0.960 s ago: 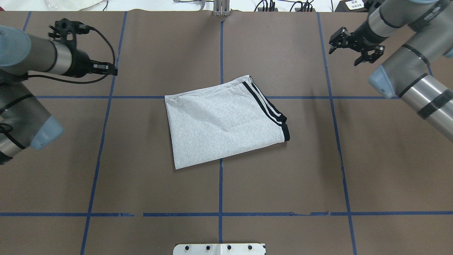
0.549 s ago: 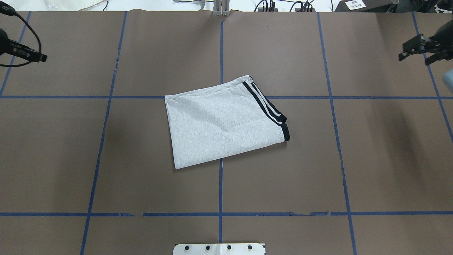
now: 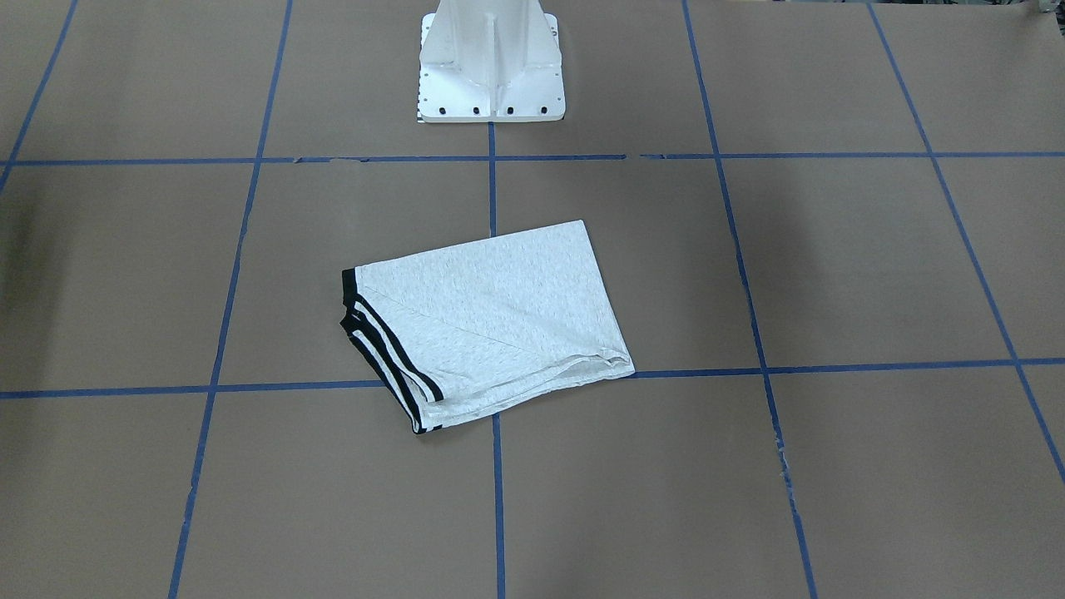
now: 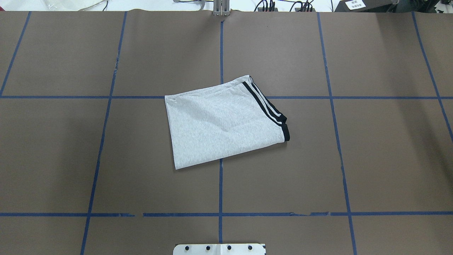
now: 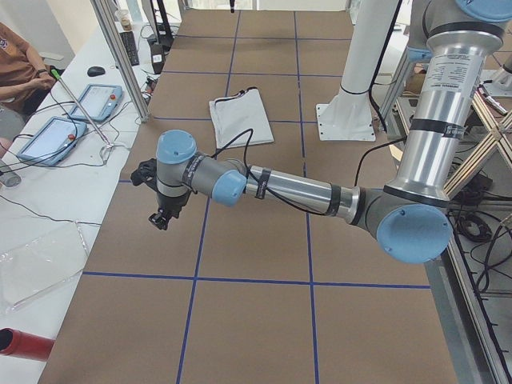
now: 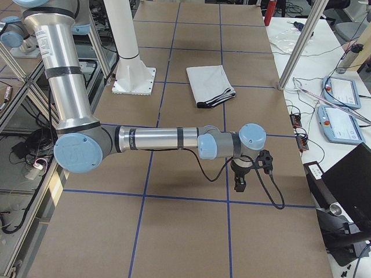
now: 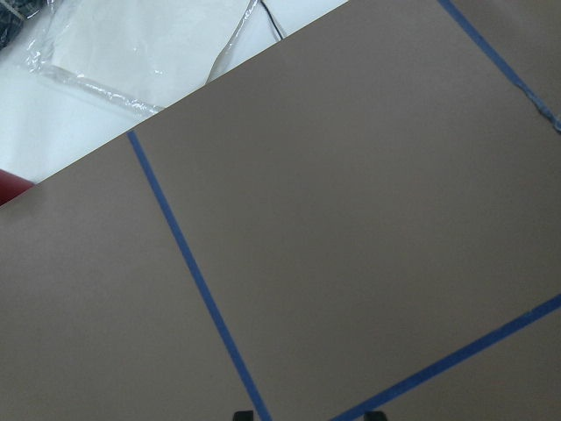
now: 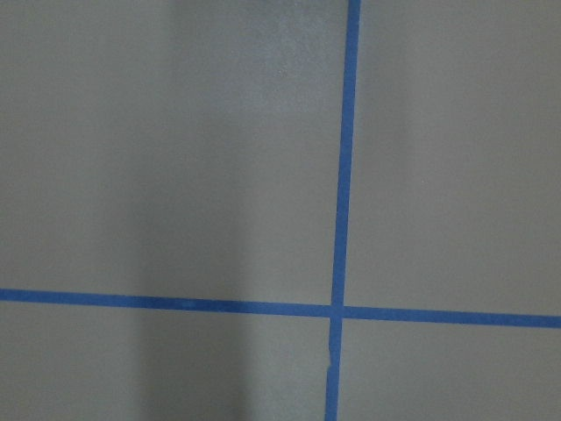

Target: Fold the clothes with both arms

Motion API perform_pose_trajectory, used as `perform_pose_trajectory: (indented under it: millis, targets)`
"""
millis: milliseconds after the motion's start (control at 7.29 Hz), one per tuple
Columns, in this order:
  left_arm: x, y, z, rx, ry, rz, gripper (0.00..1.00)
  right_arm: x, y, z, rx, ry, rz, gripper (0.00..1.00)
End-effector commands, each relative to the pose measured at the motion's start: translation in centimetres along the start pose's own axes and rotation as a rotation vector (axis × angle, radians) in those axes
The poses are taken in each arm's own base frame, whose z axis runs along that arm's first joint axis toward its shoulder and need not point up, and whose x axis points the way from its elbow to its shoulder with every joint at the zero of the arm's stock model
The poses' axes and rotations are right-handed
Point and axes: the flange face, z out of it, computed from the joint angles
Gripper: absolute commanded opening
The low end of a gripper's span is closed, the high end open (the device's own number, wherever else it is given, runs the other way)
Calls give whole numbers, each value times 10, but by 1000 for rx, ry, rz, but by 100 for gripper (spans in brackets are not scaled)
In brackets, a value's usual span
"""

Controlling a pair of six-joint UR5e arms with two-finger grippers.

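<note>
The light grey T-shirt (image 4: pixel 223 124) lies folded into a rough rectangle at the table's middle, black-and-white stripes and black collar along its right edge; the print is hidden. It also shows in the front view (image 3: pixel 491 324) and both side views (image 5: pixel 240 116) (image 6: pixel 211 84). Neither arm shows in the overhead or front view. My left gripper (image 5: pixel 162 214) hangs over the table's left end, far from the shirt; its two tips (image 7: pixel 241 415) stand apart with nothing between. My right gripper (image 6: pixel 239 180) hangs over the right end; it is open.
The white pedestal base (image 3: pixel 491 75) stands at the robot's edge of the table. Blue tape lines (image 4: pixel 220 191) grid the brown surface. Side benches hold tablets (image 5: pixel 56 136) (image 6: pixel 339 92) and cables. A seated person (image 5: pixel 16 64) is beyond the far bench, toward the right end.
Both arms have swung outward, left to the left and right to the right, and left the overhead view. The shirt has not moved.
</note>
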Motion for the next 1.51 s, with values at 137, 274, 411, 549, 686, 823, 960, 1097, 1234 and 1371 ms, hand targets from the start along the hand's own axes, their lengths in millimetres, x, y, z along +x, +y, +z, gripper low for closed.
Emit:
perform_pose_trajectory:
  millis: [137, 274, 411, 549, 686, 823, 960, 1097, 1234, 1371]
  targets:
    - [-10, 8, 0, -66, 15, -59, 80, 11, 69, -6, -25, 13, 27, 100]
    - [-11, 14, 2, -82, 19, -79, 100, -4, 69, -21, -61, 24, 60, 100]
    - [-12, 19, 5, -86, 20, -85, 100, -2, 73, -22, -67, 56, 66, 100]
    - [-13, 25, 7, -90, 21, -86, 100, -3, 72, -22, -65, 56, 63, 100]
    - [-13, 26, 9, -93, 22, -90, 100, -2, 73, -21, -67, 54, 65, 100]
    - [-13, 27, 11, -91, 24, -87, 100, 0, 74, -20, -72, 55, 69, 100]
    - [-12, 25, 9, -88, 23, -84, 100, 5, 76, -9, -93, 58, 84, 100]
    - [-10, 23, 8, -83, 22, -84, 100, 4, 75, -7, -97, 57, 83, 100]
    - [-8, 22, 6, -77, 35, -80, 100, 0, 74, -10, -89, 55, 78, 100]
    - [-2, 21, 12, -79, 70, -73, 100, -1, 75, -10, -89, 50, 76, 100]
